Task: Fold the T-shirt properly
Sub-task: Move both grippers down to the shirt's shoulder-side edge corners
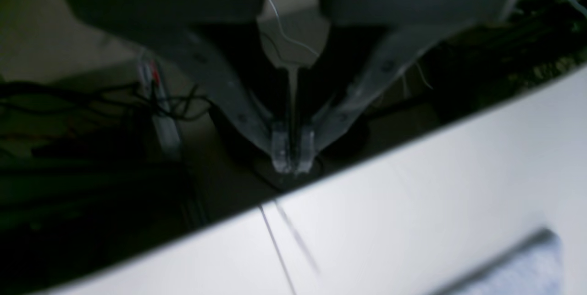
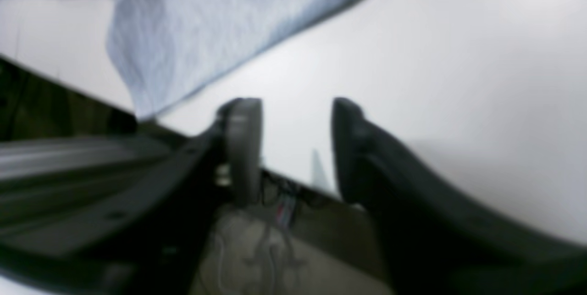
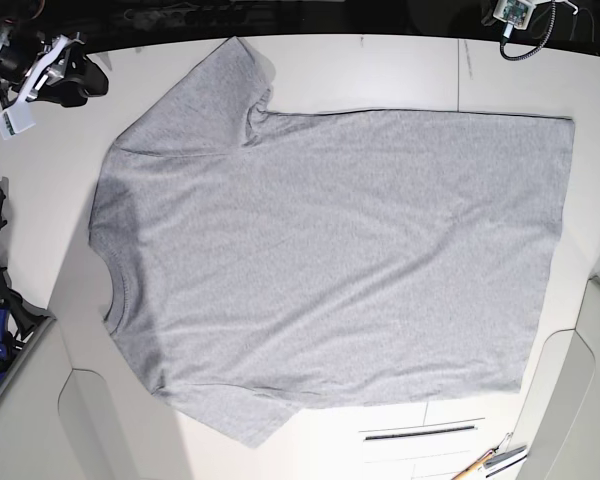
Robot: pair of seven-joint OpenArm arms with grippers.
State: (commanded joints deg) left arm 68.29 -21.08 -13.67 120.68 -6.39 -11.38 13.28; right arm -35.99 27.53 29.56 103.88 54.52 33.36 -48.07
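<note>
T-shirt (image 3: 330, 260) lay spread flat, plain grey side up, on white table (image 3: 400, 70), collar toward base view's left. Left gripper (image 1: 292, 157) hung past table edge, fingers together, empty. Right gripper (image 2: 297, 116) gaped apart near sleeve (image 2: 192, 29), holding nothing.

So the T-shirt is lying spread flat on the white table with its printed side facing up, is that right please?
Not quite: the T-shirt does lie spread flat on the white table, but the base view shows only plain grey fabric facing up, with no print visible.
</note>
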